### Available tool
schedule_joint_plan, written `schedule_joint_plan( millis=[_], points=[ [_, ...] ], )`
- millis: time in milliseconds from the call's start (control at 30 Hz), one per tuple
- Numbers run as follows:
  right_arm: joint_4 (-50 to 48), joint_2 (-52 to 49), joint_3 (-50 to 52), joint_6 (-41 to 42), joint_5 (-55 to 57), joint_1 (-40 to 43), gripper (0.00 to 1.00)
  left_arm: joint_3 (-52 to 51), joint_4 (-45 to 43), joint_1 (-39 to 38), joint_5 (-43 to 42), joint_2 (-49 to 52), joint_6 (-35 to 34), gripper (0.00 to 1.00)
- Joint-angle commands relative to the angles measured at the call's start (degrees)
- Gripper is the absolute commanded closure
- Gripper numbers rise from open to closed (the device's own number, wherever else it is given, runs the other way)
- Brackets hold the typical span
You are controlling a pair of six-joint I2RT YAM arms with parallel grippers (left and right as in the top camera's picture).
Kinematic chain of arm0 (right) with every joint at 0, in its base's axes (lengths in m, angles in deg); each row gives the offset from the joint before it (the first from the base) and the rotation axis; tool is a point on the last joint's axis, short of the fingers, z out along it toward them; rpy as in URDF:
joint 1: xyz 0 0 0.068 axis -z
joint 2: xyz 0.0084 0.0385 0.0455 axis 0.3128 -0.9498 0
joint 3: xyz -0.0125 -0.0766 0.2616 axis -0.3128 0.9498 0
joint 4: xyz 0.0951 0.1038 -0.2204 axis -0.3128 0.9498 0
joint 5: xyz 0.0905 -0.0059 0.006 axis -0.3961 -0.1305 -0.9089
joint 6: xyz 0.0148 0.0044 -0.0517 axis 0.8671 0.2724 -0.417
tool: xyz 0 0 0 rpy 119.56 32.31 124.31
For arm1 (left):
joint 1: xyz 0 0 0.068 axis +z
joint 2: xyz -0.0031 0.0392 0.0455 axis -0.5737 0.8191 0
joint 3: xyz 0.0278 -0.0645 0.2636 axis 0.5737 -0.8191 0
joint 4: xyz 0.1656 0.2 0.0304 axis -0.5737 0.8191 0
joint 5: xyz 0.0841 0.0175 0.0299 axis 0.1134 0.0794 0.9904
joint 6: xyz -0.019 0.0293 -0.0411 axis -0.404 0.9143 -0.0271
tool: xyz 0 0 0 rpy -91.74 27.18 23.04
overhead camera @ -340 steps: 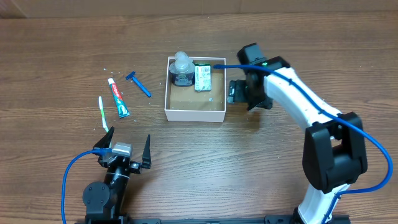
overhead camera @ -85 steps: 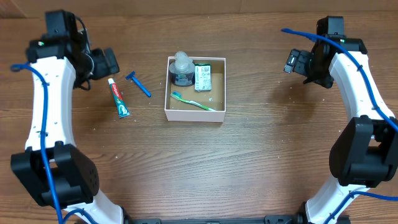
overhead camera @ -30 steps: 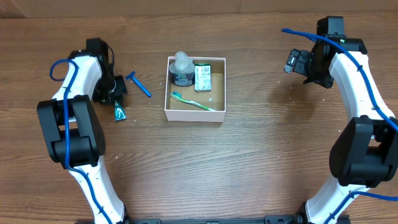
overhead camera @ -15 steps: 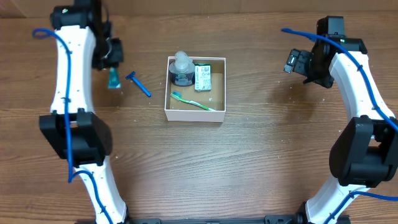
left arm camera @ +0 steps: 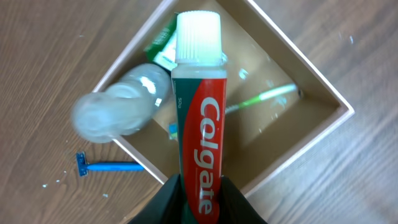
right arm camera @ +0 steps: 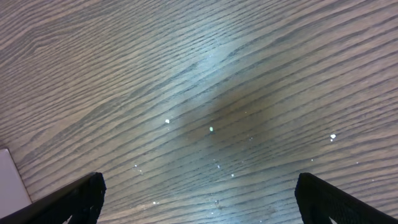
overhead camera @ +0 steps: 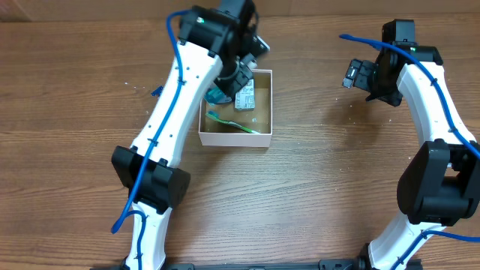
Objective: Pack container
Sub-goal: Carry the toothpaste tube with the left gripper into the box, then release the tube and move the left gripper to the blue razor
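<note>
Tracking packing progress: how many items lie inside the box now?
3: clear bottle in a back corner, green packet beside it, toothbrush across the front. The left arm may hide more.

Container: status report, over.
Left hand shut on toothpaste, over container. Right hand open, empty, parked aside. Razor not yet packed. Nothing in the way.

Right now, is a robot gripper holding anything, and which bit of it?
The left gripper pinches the Colgate toothpaste tube by its middle, cap pointing away, above the container. The right gripper is open, holding nothing.
</note>
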Motion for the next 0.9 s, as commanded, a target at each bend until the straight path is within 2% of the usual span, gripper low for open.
schedule_joint_plan(
  millis=[0,100,233,300,333,400,500,700,867],
  points=[
    [-0.33,1.66,-0.94,-0.2,0.35,-0.2,0.0,1.6,2.08,-0.26,1.97,-0.46,6.95,0.78],
    [-0.33,1.64,-0.94,-0.2,0.35,-0.2,0.0,1.46,3.54,0.13,1.6,-0.44,8.39,0.77],
    [-0.33,1.64,-0.94,-0.2,0.35,-0.2,0.0,1.16,3.56,1.22,-5.64,-0.39,12.44,0.69],
    [-0.33,1.64,-0.94,-0.17,0.35,-0.2,0.0,1.16,3.34,1.31,-7.02,-0.39,12.87,0.54],
    [-0.33,1.64,-0.94,-0.2,0.35,-0.2,0.0,1.16,3.15,1.31,-6.99,-0.39,12.87,0.43],
    [-0.33,1.64,-0.94,-0.2,0.35,-0.2,0.0,1.16,2.62,1.25,-7.02,-0.39,12.81,0.33],
    [-0.33,1.66,-0.94,-0.2,0.35,-0.2,0.0,1.16,1.51,1.18,-6.99,-0.39,12.2,0.33],
    [-0.33,1.64,-0.94,-0.17,0.35,-0.2,0.0,3.17,0.24,1.92,-6.38,-1.49,6.25,0.33],
    [-0.33,1.66,-0.94,-0.2,0.35,-0.2,0.0,6.99,-3.5,6.43,-6.36,-3.93,-4.15,0.3]
  ],
)
